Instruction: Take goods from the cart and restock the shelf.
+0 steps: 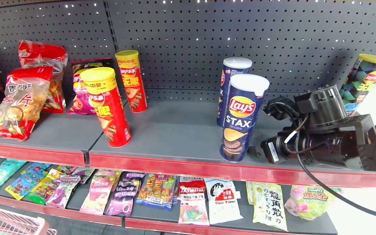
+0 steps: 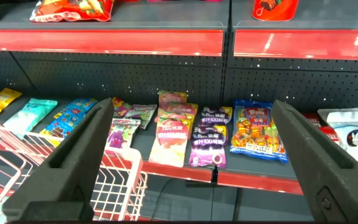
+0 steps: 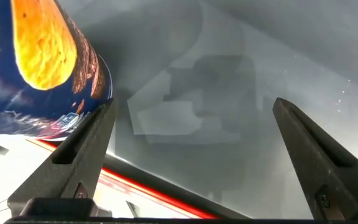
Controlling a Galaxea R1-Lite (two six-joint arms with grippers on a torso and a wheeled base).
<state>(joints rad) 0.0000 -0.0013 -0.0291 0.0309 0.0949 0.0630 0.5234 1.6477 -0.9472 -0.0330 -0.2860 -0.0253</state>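
Note:
A blue chips can stands upright near the front edge of the upper shelf, with a second blue can behind it. My right gripper lies low on the shelf just right of the front can's base. In the right wrist view this gripper is open. The can is beside one finger, and only grey shelf shows between the two. My left gripper is open and empty, hanging above the pink wire cart in front of the lower shelf.
Two red chips cans and several snack bags fill the shelf's left part. A dark patterned can stands at the far right. Candy bags line the lower shelf. Bare shelf lies between the red and blue cans.

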